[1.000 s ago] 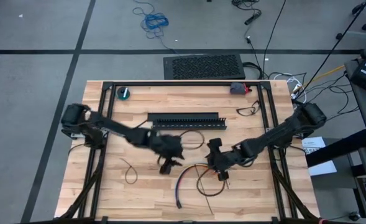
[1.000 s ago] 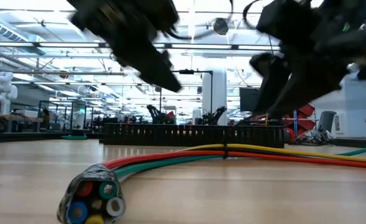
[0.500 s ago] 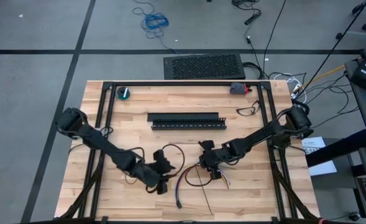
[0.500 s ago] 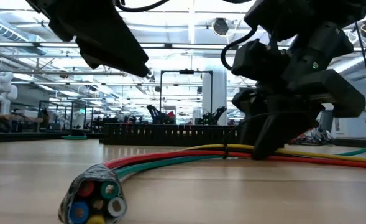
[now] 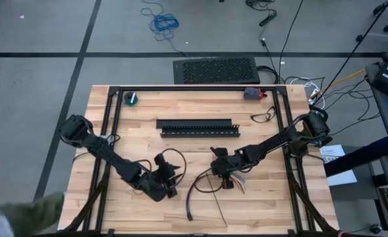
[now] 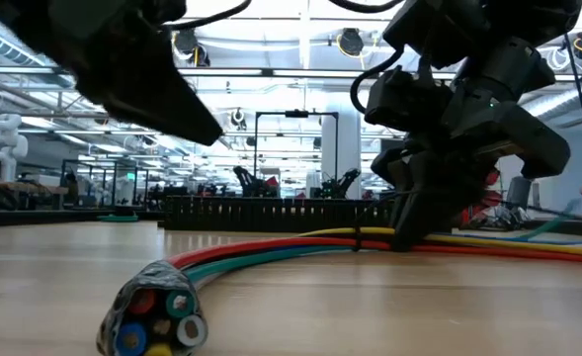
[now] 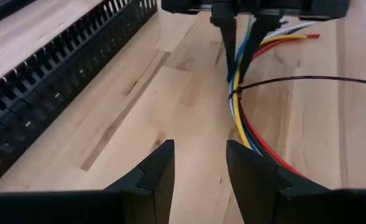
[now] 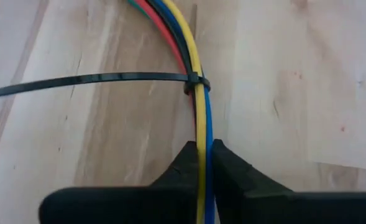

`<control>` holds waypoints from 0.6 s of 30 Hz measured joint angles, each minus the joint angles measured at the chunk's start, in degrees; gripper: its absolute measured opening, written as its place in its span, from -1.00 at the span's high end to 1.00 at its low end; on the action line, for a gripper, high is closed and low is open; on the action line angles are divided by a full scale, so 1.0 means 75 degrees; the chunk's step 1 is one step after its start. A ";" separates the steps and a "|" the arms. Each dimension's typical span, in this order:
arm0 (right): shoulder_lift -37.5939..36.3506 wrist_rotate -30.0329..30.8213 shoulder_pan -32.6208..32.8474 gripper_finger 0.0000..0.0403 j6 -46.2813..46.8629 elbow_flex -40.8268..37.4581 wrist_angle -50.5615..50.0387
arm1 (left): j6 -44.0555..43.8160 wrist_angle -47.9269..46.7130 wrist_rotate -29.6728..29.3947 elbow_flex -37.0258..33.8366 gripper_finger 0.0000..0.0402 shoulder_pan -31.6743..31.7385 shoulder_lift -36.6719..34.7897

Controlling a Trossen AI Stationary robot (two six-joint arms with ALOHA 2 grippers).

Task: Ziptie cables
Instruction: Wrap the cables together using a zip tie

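Wooden table (image 5: 259, 204), right end effector (image 8: 202, 163) pinching cables (image 8: 198, 74)

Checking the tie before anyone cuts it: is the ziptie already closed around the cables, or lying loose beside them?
Closed around them. The ziptie circles the cables with its head against them, its long tail sticking out sideways.

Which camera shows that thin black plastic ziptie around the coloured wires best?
The right wrist view: the thin black ziptie fills the picture, cinched around the coloured wires. The left wrist view shows it smaller; low view, a dark band; high view, barely.
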 joint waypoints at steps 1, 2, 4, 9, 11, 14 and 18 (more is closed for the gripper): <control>0.0003 0.0124 0.0001 0.92 0.0016 -0.0003 0.0023 | 0.0034 0.0262 -0.0037 -0.0144 0.29 -0.0028 0.0000; 0.0004 0.0248 0.0005 0.91 0.0024 -0.0006 0.0045 | 0.0115 0.0490 -0.0051 -0.0283 0.29 -0.0036 0.0000; 0.0012 0.0578 0.0001 0.91 0.0062 -0.0009 0.0065 | 0.0353 0.0829 -0.0054 -0.0531 0.29 -0.0034 0.0000; 0.0020 0.1300 -0.0018 0.93 0.0103 -0.0023 0.0047 | 0.1267 0.2517 0.0241 -0.1205 0.29 0.0033 -0.0003; -0.0023 0.1486 -0.0015 0.93 0.0129 -0.0028 0.0002 | 0.1672 0.3688 0.0608 -0.1565 0.29 0.0156 -0.0003; -0.0204 0.1697 -0.0024 0.93 0.0129 -0.0041 -0.0099 | 0.2353 0.5575 0.1438 -0.2140 0.29 0.0401 -0.0003; -0.0597 0.1791 -0.0024 0.93 0.0100 -0.0041 -0.0177 | 0.2940 0.6824 0.2233 -0.2483 0.29 0.0701 -0.0003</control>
